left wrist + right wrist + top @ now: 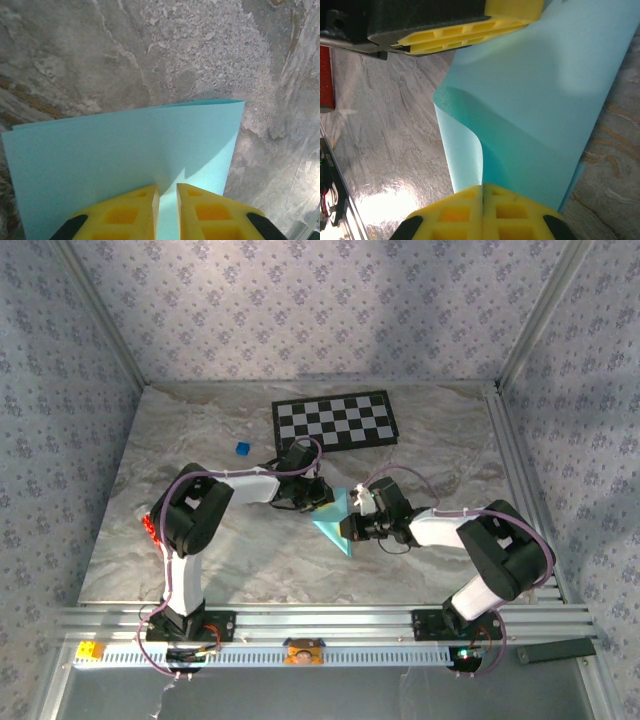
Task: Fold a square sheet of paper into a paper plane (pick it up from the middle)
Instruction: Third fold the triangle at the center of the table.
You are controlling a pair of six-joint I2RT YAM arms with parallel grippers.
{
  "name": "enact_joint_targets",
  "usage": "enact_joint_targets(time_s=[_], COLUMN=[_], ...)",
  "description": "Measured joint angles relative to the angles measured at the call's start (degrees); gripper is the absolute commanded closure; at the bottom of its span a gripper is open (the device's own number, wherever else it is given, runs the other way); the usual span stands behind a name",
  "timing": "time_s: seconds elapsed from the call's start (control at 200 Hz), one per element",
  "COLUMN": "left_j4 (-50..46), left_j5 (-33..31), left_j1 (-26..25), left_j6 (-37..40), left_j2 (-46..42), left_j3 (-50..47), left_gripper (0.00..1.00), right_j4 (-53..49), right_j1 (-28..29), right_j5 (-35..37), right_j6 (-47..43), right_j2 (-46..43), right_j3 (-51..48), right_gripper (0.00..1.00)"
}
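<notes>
The square sheet of paper (335,522) is light blue and lies folded over on the marble table between the two arms. In the left wrist view the paper (125,145) lies flat with its doubled edge at the far side. My left gripper (168,192) rests low over it with a narrow gap between the yellow fingers and nothing pinched. My right gripper (482,189) is shut on a flap of the paper (545,100) that curls up from the table into its jaws. The left gripper's fingers (465,35) lie across the paper's far end. In the top view the left gripper (318,495) and right gripper (348,528) are close together.
A black-and-white checkerboard (335,421) lies behind the paper. A tiny dark-blue cube (241,448) sits to its left. A red part (150,525) shows by the left arm. The aluminium rail (320,625) runs along the near table edge.
</notes>
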Motion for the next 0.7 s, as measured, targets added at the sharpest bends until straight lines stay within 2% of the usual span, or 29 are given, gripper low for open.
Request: enact_joint_targets(time_s=[0.7], left_j4=[-0.90], left_j5=[0.00], left_j1=[0.00], left_j6=[1.07], left_j2=[0.33], left_j3=[0.74], left_gripper=[0.84], right_j4=[-1.03], right_j1=[-0.68], right_j5=[-0.61], right_j6=[-1.27], right_j2=[1.79], right_j3=[1.46], right_gripper=[0.97])
